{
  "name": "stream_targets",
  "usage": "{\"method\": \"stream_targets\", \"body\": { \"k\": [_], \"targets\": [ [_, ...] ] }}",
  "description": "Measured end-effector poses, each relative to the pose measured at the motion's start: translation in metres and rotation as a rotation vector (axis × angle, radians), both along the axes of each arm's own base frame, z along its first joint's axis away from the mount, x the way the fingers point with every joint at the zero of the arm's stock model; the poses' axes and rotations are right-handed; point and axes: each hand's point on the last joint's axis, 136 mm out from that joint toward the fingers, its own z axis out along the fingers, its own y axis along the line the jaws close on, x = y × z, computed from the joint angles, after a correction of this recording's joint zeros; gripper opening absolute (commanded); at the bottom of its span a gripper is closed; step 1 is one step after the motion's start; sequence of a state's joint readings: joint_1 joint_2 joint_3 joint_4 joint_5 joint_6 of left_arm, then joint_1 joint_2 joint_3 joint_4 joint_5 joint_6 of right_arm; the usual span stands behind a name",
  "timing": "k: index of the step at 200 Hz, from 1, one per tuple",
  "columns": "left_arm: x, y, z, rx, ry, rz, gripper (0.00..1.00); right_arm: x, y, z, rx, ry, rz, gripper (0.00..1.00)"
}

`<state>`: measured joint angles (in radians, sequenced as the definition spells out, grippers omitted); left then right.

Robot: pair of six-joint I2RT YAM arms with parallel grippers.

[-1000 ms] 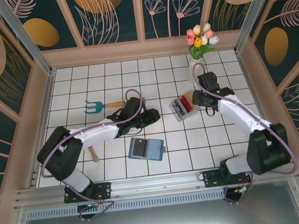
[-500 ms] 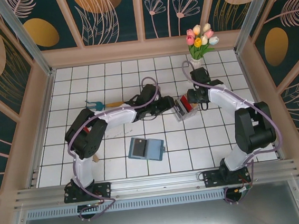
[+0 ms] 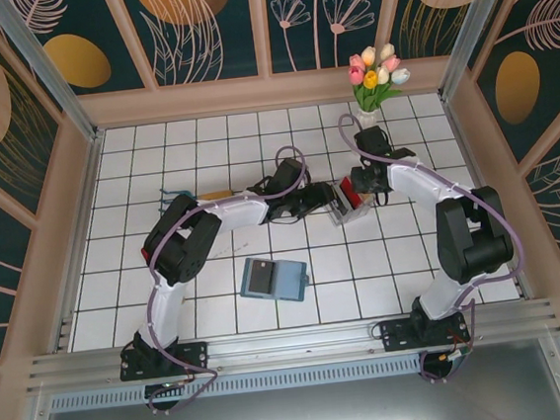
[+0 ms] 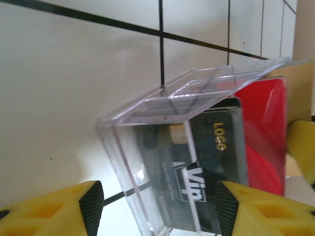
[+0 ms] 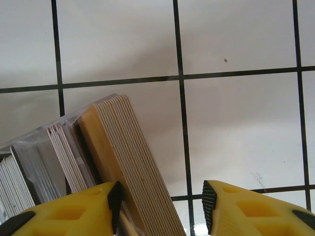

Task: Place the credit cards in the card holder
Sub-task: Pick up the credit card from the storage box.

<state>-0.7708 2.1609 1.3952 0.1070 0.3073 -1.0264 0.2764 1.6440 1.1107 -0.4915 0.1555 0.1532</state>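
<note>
top: high above near edge, looking down | wrists: close, facing tiled table (image 5: pixel 236 39) | shared: clear rack (image 4: pixel 128 152)

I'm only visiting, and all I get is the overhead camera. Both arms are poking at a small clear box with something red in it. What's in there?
Observer: The left wrist camera shows the clear rack holding a dark card printed "Vip", a red card behind it.
Visitor: Anything else inside?
Observer: In the right wrist camera, a stack of tan cards leans against thin whitish cards in its slots.
Visitor: Has either claw grabbed one?
Observer: No. The left gripper is open around the rack's corner, and the right gripper is open with the tan stack's edge in its gap.
</note>
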Motion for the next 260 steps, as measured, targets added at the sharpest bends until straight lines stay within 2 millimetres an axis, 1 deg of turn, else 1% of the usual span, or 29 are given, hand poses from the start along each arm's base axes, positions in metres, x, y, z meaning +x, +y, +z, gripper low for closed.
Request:
{"method": "stream_targets", "body": {
  "k": [20, 35, 45, 75, 87, 101, 109, 132, 145, 161, 170, 207, 216, 260],
  "targets": [
    [0.000, 0.000, -0.007, 0.008, 0.012, 0.002, 0.64, 0.002, -0.001, 0.003, -0.007, -0.007, -0.004, 0.47],
    [0.002, -0.002, -0.006, 0.005, 0.012, 0.005, 0.64, 0.004, -0.003, 0.005, -0.016, -0.013, -0.009, 0.46],
    [0.003, -0.002, -0.007, 0.005, 0.013, 0.005, 0.64, 0.004, -0.004, 0.006, -0.022, -0.016, -0.009, 0.43],
    [0.003, -0.002, -0.007, 0.005, 0.017, 0.009, 0.64, 0.005, -0.005, 0.007, -0.038, -0.017, 0.000, 0.38],
    [0.003, -0.002, -0.007, 0.004, 0.018, 0.010, 0.64, 0.005, -0.005, 0.007, -0.038, -0.017, 0.000, 0.32],
    [0.003, -0.002, -0.007, 0.004, 0.018, 0.010, 0.64, 0.004, -0.005, 0.007, -0.038, -0.016, 0.001, 0.31],
    [0.003, -0.002, -0.007, 0.004, 0.018, 0.010, 0.64, 0.004, -0.005, 0.007, -0.039, -0.016, -0.001, 0.27],
    [0.003, -0.002, -0.007, 0.004, 0.018, 0.010, 0.64, 0.005, -0.005, 0.008, -0.039, -0.017, -0.002, 0.24],
    [0.003, -0.002, -0.007, 0.005, 0.017, 0.010, 0.63, 0.005, -0.006, 0.009, -0.042, -0.019, -0.003, 0.20],
    [0.003, -0.002, -0.007, 0.004, 0.018, 0.009, 0.63, 0.006, -0.007, 0.010, -0.046, -0.023, -0.005, 0.19],
    [0.003, -0.002, -0.007, 0.004, 0.018, 0.010, 0.63, 0.006, -0.007, 0.011, -0.047, -0.023, -0.006, 0.15],
    [0.003, -0.002, -0.007, 0.005, 0.018, 0.010, 0.63, 0.005, -0.008, 0.014, -0.053, -0.026, -0.009, 0.11],
    [0.003, -0.002, -0.007, 0.005, 0.017, 0.010, 0.63, 0.005, -0.009, 0.015, -0.052, -0.030, -0.010, 0.08],
    [0.002, -0.001, -0.007, 0.009, 0.012, 0.010, 0.63, 0.001, -0.005, 0.028, -0.024, -0.047, -0.002, 0.06]
  ]
}}
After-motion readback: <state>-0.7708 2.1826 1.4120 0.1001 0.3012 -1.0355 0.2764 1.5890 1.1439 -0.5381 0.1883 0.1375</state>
